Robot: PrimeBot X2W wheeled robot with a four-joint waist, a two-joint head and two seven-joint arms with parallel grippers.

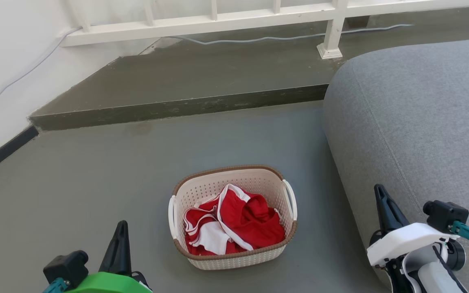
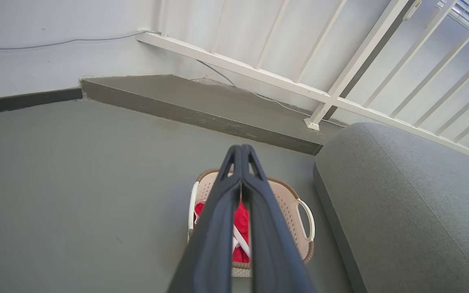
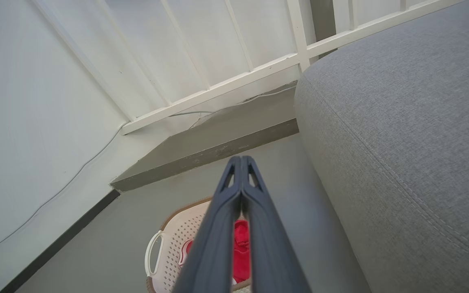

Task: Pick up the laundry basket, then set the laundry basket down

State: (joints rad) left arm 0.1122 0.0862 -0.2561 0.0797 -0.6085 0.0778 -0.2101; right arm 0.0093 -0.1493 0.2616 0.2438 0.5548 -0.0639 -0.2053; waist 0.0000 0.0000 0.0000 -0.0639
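The laundry basket (image 1: 202, 189), cream perforated plastic with a brown rim and white side handles, stands on the grey floor with red and white clothes (image 1: 234, 221) inside. My left gripper (image 1: 121, 226) is at the lower left of the head view, shut and empty, well clear of the basket's left handle. My right gripper (image 1: 379, 190) is at the lower right beside the sofa, also shut and empty. In the left wrist view the shut fingers (image 2: 240, 151) point over the basket (image 2: 289, 203). In the right wrist view the shut fingers (image 3: 240, 162) cover part of the basket (image 3: 177, 236).
A grey sofa (image 1: 417, 122) fills the right side, close to the basket. A raised concrete step (image 1: 177, 108) runs across behind, with a white railing (image 1: 332, 36) and a cable on it. A white wall with dark skirting (image 1: 2, 152) is at the left.
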